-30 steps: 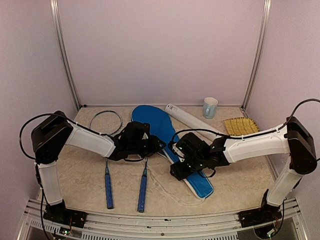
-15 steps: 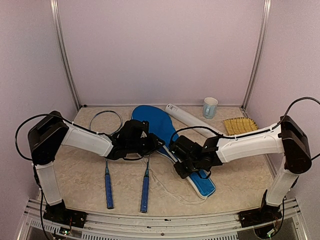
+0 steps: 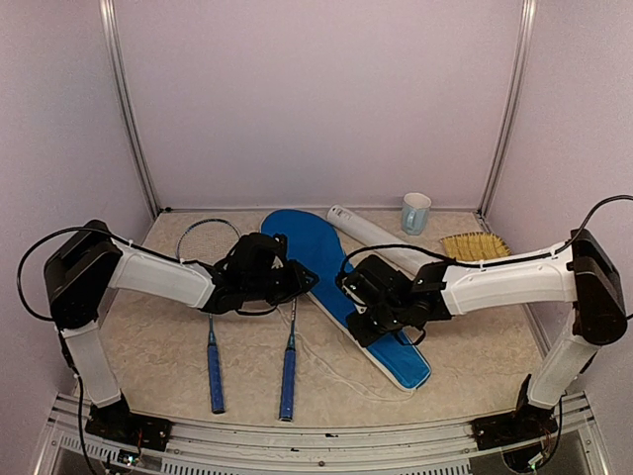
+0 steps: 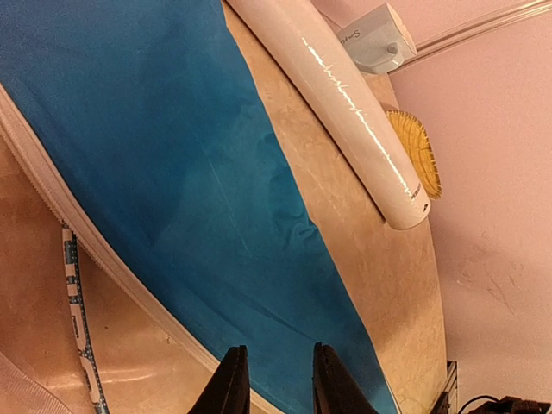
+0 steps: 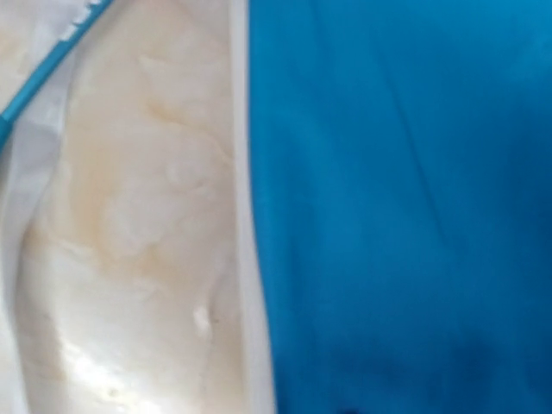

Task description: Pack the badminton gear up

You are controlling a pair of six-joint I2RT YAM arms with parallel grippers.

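My left gripper (image 4: 274, 360) shows at the bottom of the wrist view, fingers a narrow gap apart over the blue cover's (image 3: 307, 242) white-trimmed edge. I cannot tell if they pinch it. My right gripper (image 3: 364, 329) is low on the cover at frame centre, its jaws hidden. 2 rackets (image 3: 215, 368) lie lower left.

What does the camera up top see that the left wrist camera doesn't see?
Only the top camera shows the whole left arm and right arm, and the rackets' blue handles. Only the left wrist camera shows its own black fingertips close up, with the blue cover showing between them, and small dark print at the end of the white tube. Both show the cover, the tube, the mug and the yellow brush.
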